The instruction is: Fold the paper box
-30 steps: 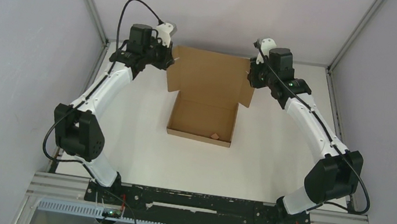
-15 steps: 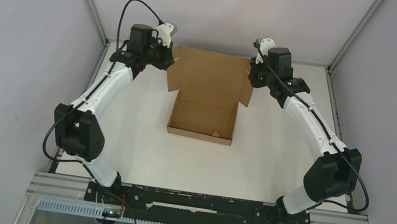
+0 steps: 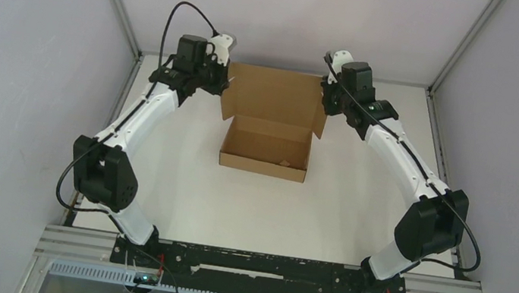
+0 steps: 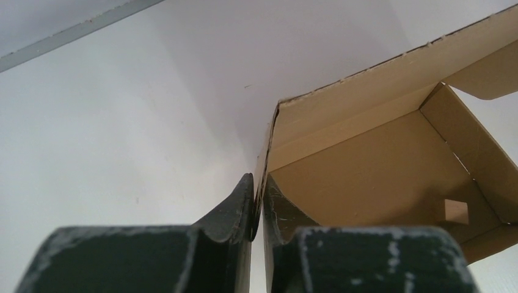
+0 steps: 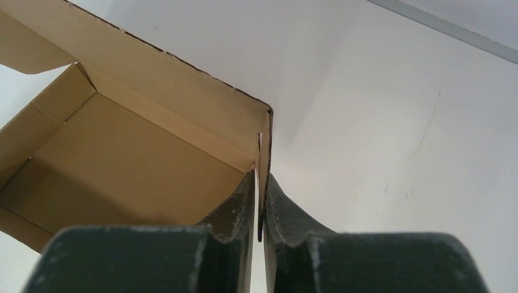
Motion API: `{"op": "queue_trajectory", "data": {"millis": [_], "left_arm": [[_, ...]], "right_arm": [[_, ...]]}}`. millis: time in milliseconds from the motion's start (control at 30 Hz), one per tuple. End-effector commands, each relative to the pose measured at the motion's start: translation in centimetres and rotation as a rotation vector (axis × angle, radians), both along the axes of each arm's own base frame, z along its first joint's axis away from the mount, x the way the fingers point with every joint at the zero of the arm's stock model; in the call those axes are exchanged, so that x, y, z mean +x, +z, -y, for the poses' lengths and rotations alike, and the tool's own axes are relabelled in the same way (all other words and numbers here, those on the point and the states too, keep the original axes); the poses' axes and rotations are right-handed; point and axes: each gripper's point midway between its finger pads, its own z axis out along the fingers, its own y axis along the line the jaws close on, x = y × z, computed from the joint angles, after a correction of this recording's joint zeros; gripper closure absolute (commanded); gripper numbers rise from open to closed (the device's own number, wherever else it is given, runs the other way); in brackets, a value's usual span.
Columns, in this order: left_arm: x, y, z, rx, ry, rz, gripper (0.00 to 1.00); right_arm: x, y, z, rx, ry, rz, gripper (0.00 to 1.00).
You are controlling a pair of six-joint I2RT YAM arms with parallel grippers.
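Top external view has the paper box [image 3: 266, 146] sitting on the white table [image 3: 186, 159], towards the far side and roughly midway between the two arms. Its shallow tray is already formed, with the open side up and the front wall facing the arm bases. The big lid panel stands up from the tray's far edge, tilted, with a side flap at each end. The left gripper [image 3: 224, 80] is at the lid's left end and the right gripper [image 3: 323, 93] is at its right end, so the arms reach in from either side and meet the cardboard at about the same height. In the left wrist view, the two dark fingers [image 4: 235, 210] are closed almost completely, with only a thin edge of the cardboard pinched between their tips. The tray's brown inside opens out to the right of them. A small square cardboard scrap [image 4: 455, 211] lies inside the tray near its front right corner. The right wrist view mirrors this: its fingers [image 5: 235, 210] are pressed together on the thin edge of the lid's corner, with the tray's inside to their left and bare table to their right.
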Motion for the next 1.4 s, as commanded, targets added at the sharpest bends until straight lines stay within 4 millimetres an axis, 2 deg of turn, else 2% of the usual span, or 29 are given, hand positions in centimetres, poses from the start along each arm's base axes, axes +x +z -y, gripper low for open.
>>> {"op": "queue_trajectory", "data": {"millis": [0,567,800,967,1367], "left_arm": [[-1.1,1.0,0.6,-0.003,0.022,-0.013,0.87],[-2.0,2.0,0.8,0.010,0.067,-0.015,0.87],[-2.0,2.4,0.1,0.037,0.089,-0.007,0.70],[-2.0,2.9,-0.5,0.055,0.110,0.013,0.63],[-2.2,4.5,-1.2,0.058,0.128,0.057,0.62]], "right_arm": [[0.2,2.0,-1.1,0.023,0.015,0.040,0.85],[-0.6,2.4,-1.8,0.017,-0.007,0.048,0.86],[-0.7,2.4,-1.7,0.012,-0.015,0.045,0.86],[-0.6,2.3,-1.3,0.009,-0.020,0.041,0.86],[-0.5,2.1,-1.2,0.010,-0.019,0.034,0.86]]}}
